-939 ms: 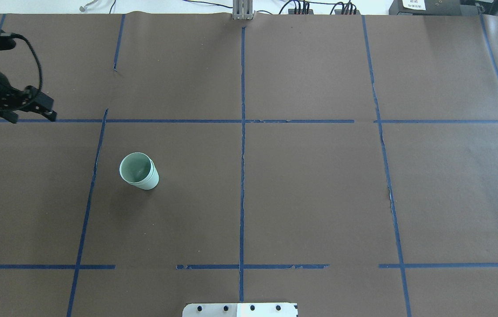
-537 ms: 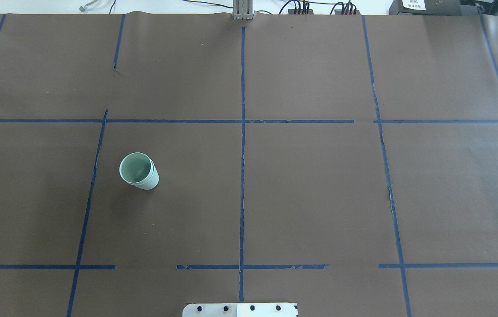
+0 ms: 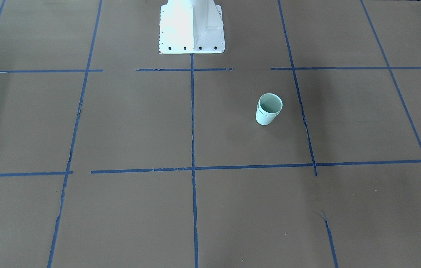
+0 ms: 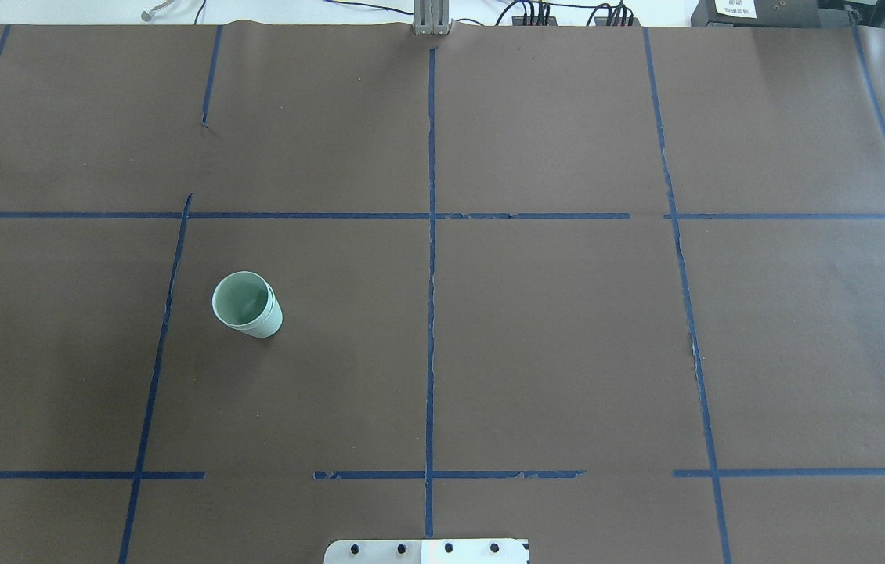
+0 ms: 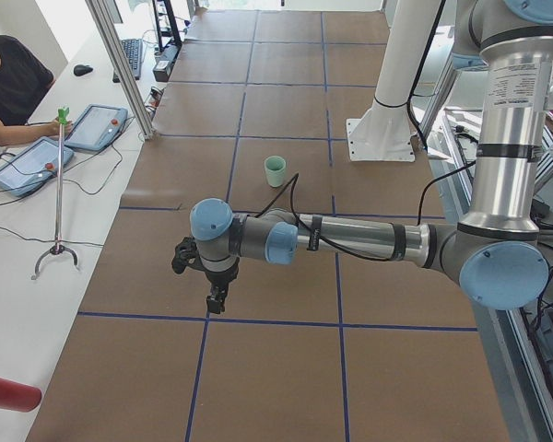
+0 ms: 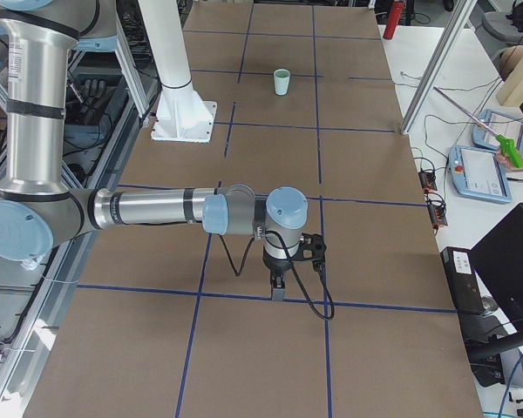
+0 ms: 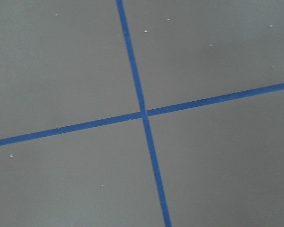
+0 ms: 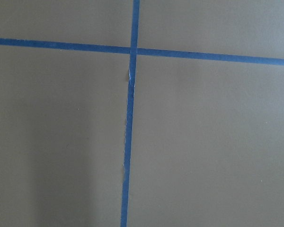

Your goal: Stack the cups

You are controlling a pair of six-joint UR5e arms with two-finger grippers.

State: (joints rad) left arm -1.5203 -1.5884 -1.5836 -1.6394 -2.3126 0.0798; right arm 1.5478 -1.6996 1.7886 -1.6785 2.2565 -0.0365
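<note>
The two pale mint-green cups [image 4: 248, 307] stand upright nested one inside the other, on the brown table left of the centre line. They also show in the front view [image 3: 269, 109], the left side view [image 5: 275, 170] and the right side view [image 6: 281, 82]. My left gripper [image 5: 217, 300] shows only in the left side view, pointing down over the table's left end, far from the cups; I cannot tell whether it is open or shut. My right gripper [image 6: 277, 287] shows only in the right side view, pointing down over the right end; I cannot tell its state either.
The white robot pedestal [image 3: 192, 26] stands at the table's robot side. Blue tape lines [image 4: 431, 235] grid the brown paper. An operator [image 5: 9, 78] with tablets [image 5: 100, 126] sits beside the table, and a thin stand [image 5: 59, 193] rises there.
The left gripper, at the overhead view's left edge 0.9 s ago, has moved out of that view. The nested cups have not moved.
</note>
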